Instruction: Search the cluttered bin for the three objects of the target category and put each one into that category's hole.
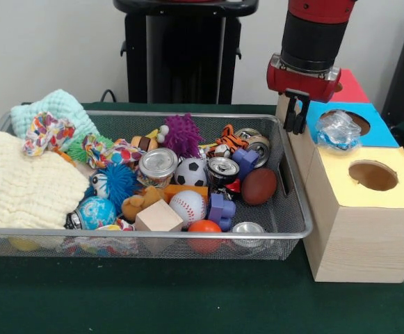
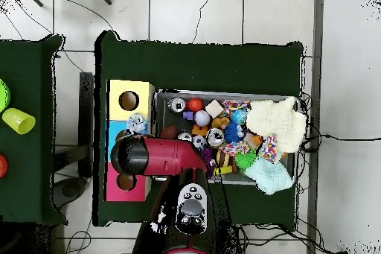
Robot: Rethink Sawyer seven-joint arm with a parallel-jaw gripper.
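I work in even, bright room light from above, with soft shadows under the wire bin (image 1: 295, 226) on my table (image 1: 188, 299), small glints on the metal cans (image 1: 158, 164) and the clear bottle (image 1: 338, 130).

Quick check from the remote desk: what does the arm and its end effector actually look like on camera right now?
The arm has a glossy red shell above a matte black cylindrical wrist section. Below that sits a red collar with a silvery ring, and the end effector hangs from it as thin black fingers. From overhead, the arm is a red link with a black round end, and a black base section carrying grey buttons. Loose cables show on the floor.
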